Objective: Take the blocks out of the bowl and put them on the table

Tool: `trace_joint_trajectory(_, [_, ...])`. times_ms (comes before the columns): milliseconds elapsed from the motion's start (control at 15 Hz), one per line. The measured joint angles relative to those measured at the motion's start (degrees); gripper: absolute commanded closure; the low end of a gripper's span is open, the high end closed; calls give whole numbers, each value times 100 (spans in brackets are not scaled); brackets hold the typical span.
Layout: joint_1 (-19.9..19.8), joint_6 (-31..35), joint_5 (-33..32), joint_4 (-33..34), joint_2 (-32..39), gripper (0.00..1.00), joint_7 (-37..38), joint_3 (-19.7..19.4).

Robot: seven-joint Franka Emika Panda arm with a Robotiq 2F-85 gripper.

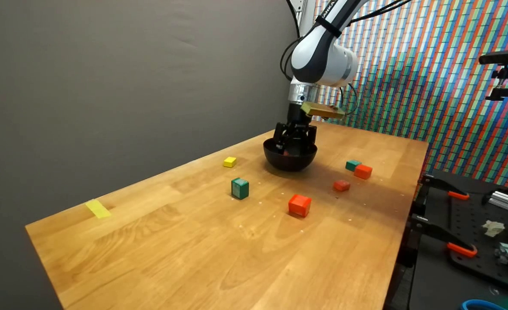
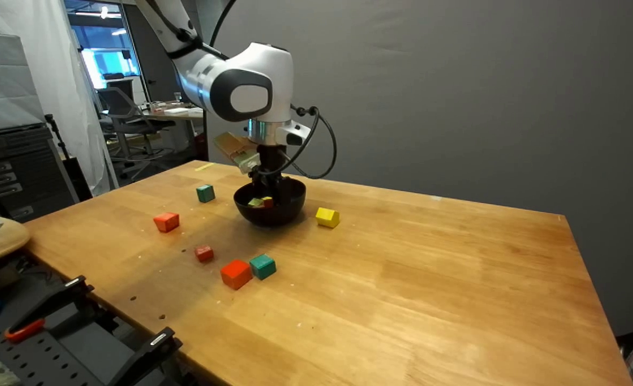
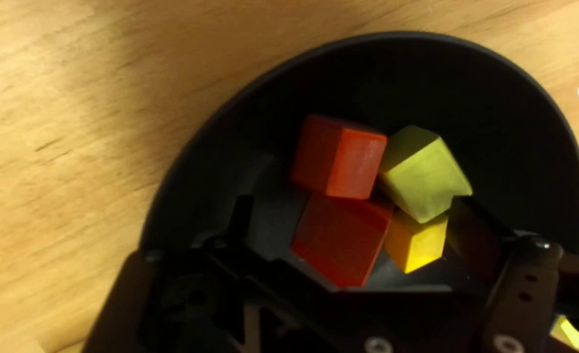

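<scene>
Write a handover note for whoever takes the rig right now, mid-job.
Gripper: open, down in the bowl, jaws spread with blocks showing between them, nothing held.
In the bowl: a red block, another red block, a yellow-green block, a bright yellow block; the gripper may hide more.
On the table: a lone green block, a second green block beside an orange-red block, another orange-red block, a small red block, a lone yellow block.
Done: these six are on the table.
Left: the four in the bowl, plus any hidden, to lift out and set down.
</scene>
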Motion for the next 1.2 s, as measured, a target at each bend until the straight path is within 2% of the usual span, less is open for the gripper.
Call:
trace_joint_trajectory(533, [304, -278, -559, 587, 425, 18, 494, -312])
trace_joint_trajectory(667, [414, -301, -761, 667, 487, 29, 604, -416])
trace_joint_trajectory(733, [463, -302, -849, 696, 512, 43, 645, -455])
trace_joint_trajectory(1000, [607, -306, -1138, 779, 561, 74, 716, -547])
trace_joint_trajectory(1200, [627, -349, -1205, 833, 550, 86, 722, -555])
